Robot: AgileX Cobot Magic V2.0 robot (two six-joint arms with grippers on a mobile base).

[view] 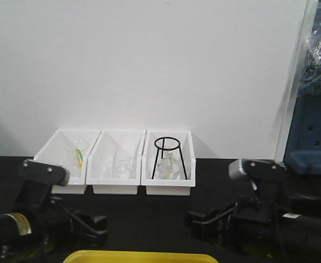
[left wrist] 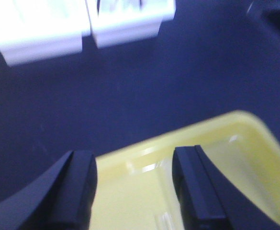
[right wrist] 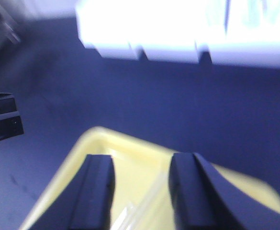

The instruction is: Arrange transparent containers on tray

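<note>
At least one transparent container (right wrist: 140,206) is already lying on the yellow tray (left wrist: 245,143); both the left tool (left wrist: 135,191) and right tool (right wrist: 142,191) are hovering released, grasping nothing.

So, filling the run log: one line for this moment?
left gripper: open, over tray | right gripper: open, over tray | bins: behind

The tray (left wrist: 235,139) is bright yellow. The table (view: 204,197) is black. Three bins (view: 116,164) are white, as is the wall (view: 149,66). The stand (view: 168,156) in the right bin is black. Both end effectors, left (left wrist: 135,191) and right (right wrist: 142,196), are black. A clear tube (right wrist: 140,206) lies on the tray.
</note>
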